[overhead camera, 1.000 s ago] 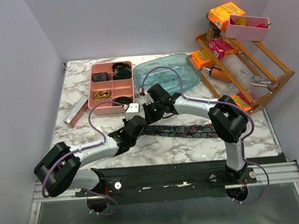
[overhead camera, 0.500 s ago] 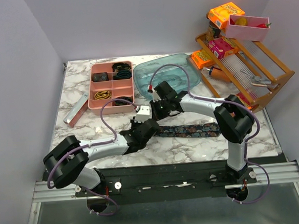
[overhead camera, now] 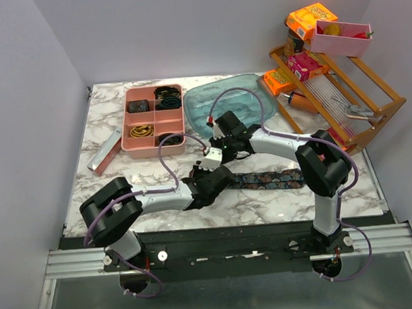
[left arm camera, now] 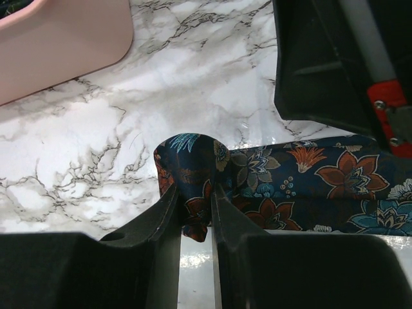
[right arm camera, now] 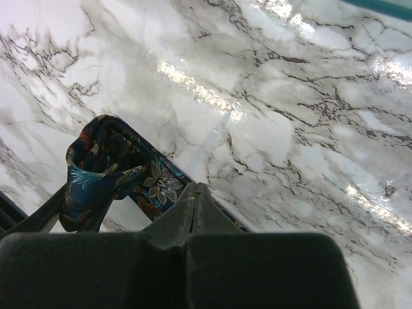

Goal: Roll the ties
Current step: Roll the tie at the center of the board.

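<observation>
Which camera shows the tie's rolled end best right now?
Left wrist: the curled end of the tie sits centre frame, pinched in the left gripper. The right wrist view catches the curl low on the left, partly hidden. The top view shows only the flat length; the arms cover the roll.

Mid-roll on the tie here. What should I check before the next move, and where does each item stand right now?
1. Left gripper grip on the dark navy floral necktie: ok, shut on its folded end.
2. Roll formed: not ok, one loop only; the rest lies flat on the white marble table.
3. Right gripper ready: shut, beside the fold; contact with the necktie cannot tell.
4. Clear of the pink plastic compartment tray: ok, apart.
</observation>
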### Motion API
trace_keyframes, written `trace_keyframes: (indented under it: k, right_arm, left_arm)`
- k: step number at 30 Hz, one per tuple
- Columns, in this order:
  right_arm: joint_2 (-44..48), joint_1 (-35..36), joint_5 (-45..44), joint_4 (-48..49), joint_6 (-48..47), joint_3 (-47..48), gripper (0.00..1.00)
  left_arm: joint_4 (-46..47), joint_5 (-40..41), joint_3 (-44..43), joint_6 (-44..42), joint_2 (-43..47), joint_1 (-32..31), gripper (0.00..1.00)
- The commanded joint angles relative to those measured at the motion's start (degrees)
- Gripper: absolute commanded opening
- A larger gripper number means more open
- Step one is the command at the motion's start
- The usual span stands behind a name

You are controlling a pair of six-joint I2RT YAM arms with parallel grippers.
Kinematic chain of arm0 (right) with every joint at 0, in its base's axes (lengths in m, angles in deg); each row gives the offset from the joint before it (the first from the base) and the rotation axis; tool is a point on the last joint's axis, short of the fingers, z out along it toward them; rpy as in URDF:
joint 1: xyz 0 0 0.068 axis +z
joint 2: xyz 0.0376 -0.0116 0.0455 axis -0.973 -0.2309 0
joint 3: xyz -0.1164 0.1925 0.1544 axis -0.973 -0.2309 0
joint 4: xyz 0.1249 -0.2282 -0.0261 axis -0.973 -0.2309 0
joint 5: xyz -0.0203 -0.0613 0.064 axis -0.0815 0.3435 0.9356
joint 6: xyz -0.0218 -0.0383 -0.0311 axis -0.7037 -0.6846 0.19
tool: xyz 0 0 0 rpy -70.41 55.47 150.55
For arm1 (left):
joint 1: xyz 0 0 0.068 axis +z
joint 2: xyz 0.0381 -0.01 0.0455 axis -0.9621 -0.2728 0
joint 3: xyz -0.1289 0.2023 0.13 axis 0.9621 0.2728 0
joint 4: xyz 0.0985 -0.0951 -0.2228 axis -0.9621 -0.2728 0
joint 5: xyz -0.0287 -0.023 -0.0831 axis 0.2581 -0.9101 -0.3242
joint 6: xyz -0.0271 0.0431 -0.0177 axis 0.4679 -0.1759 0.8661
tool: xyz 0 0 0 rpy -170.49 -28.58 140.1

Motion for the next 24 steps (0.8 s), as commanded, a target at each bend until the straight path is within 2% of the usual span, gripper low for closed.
trace_keyframes:
  k: [1,3,5,18,24]
  right_arm:
    - [0.8,-0.6,-1.3,-0.8,-0.5,-0.8,0.01]
    - [0.6,-0.7,-1.2,-0.9,-0.6,-0.8,0.01]
    - [0.4,-0.7,-1.1,-0.9,-0.6,-0.8,0.01]
    - [0.5,-0.9,0.1,-0.9,-2.2,-0.7,0.01]
    - [3.3,-0.9,-1.1,-0.9,-2.6,-1.6,0.01]
  left_arm:
    - [0.1,-0.6,-1.3,-0.6,-1.7,-0.8,0.34]
    - [1.2,-2.3,-0.9,-1.8,-1.7,-0.9,0.48]
    - [3.1,-4.2,-0.3,-2.3,-1.3,-0.9,0.57]
    - [12.7,-12.5,4.8,-5.1,3.2,-0.9,0.64]
    - [13.1,-13.4,5.3,-4.8,5.2,-0.5,0.74]
